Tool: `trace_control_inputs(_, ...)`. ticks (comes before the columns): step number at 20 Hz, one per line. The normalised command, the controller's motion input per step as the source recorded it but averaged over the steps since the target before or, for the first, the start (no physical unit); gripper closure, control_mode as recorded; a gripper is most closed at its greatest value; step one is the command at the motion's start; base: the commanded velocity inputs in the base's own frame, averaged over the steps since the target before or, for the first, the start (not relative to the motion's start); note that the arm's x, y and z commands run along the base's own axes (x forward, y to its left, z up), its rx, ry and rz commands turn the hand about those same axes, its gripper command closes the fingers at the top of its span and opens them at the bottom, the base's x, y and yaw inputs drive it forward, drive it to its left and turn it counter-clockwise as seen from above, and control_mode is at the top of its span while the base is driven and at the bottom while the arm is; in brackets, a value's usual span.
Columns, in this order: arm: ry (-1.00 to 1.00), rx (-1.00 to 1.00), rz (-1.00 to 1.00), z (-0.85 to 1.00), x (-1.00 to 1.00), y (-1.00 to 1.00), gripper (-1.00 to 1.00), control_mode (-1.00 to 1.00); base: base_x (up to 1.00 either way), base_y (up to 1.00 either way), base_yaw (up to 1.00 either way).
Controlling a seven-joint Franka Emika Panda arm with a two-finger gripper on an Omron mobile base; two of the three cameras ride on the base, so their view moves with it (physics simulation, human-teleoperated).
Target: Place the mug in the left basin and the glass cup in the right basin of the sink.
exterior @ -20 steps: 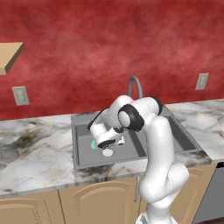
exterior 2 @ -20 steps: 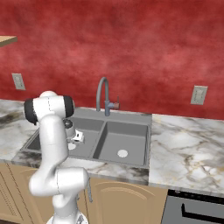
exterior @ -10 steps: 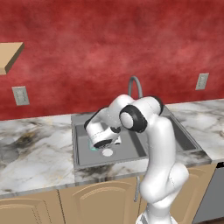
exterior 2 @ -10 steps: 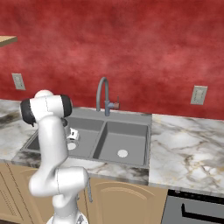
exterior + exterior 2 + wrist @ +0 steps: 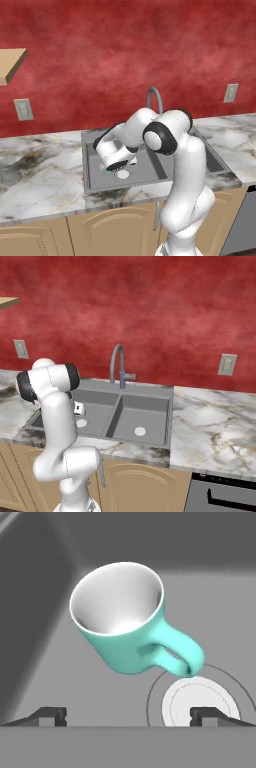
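The teal mug (image 5: pixel 125 622) lies in the left basin (image 5: pixel 65 677) of the dark grey sink (image 5: pixel 170 406), its pale inside facing the camera. In the hand view it looks tilted, and its loop handle (image 5: pixel 177 654) points at the round white drain (image 5: pixel 200 702). My gripper (image 5: pixel 128 714) hangs just above it, open, and its fingertips (image 5: pixel 52 714) are clear of the mug. From the left base view the gripper (image 5: pixel 112 167) is low in the left basin, with a sliver of the mug (image 5: pixel 106 171) beneath it. The right basin (image 5: pixel 142 413) holds only its drain. The glass cup is out of view.
A tall arched tap (image 5: pixel 117 363) stands behind the divider. Marble counter (image 5: pixel 40 170) runs on both sides of the sink, below a red wall with outlets (image 5: pixel 227 364). A wooden shelf corner (image 5: pixel 10 62) juts out at the upper left. My own arm (image 5: pixel 185 165) hides much of the sink.
The jaws are wide open above the mug, which still rests in the left basin. The hand has shifted slightly left.
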Motion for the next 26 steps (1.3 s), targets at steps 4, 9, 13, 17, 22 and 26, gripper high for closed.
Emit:
trace_control_inputs(4, 0.00, 0.01, 0.08, 0.33, -0.30, 0.00, -1.00, -1.00, 0.00, 0.00, 0.00)
trace_control_inputs(9, 0.00, 0.00, 0.03, 0.47, -0.27, -0.13, -1.00, -1.00, 0.00, 0.00, 0.00)
trace_control_inputs(13, -0.01, 0.00, 0.01, 0.61, -0.14, -0.14, -1.00, -1.00, 0.00, 0.00, 0.00)
trace_control_inputs(17, -0.03, 0.00, 0.00, 0.76, -0.06, -0.04, -1.00, -1.00, 0.00, 0.00, 0.00)
trace_control_inputs(22, -0.01, 0.08, 0.00, 0.80, -0.01, -0.02, -1.00, -1.00, 0.00, 0.00, 0.00)
trace_control_inputs(26, -0.01, 0.14, 0.00, 0.79, 0.00, 0.00, -1.00, -1.00, 0.00, 0.00, 0.00)
